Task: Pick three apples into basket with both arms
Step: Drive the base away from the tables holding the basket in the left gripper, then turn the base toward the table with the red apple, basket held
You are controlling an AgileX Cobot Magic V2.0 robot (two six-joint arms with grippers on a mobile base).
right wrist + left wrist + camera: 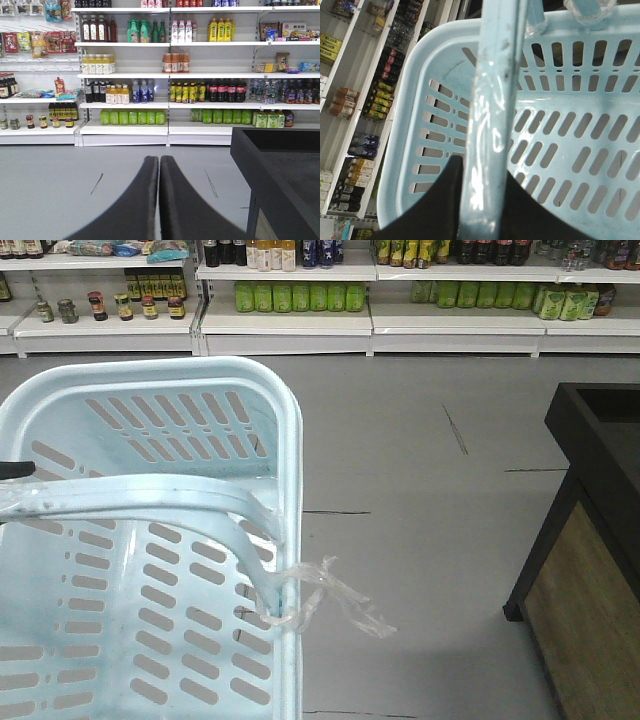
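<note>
Left wrist view | left hand (pixel 483 172) clamped on handle (pixel 492 95) of basket (pixel 570 135) | right hand (pixel 159 160) pressed together over floor (pixel 50 190)

Front view down over basket (pixel 200 368) toward shelves (pixel 285 320), left wrist close above its handle (pixel 490 115), right wrist level, same shelves

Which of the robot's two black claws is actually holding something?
The left gripper: its fingers clasp the basket handle. The right gripper has its fingers pressed together, with nothing between them.
</note>
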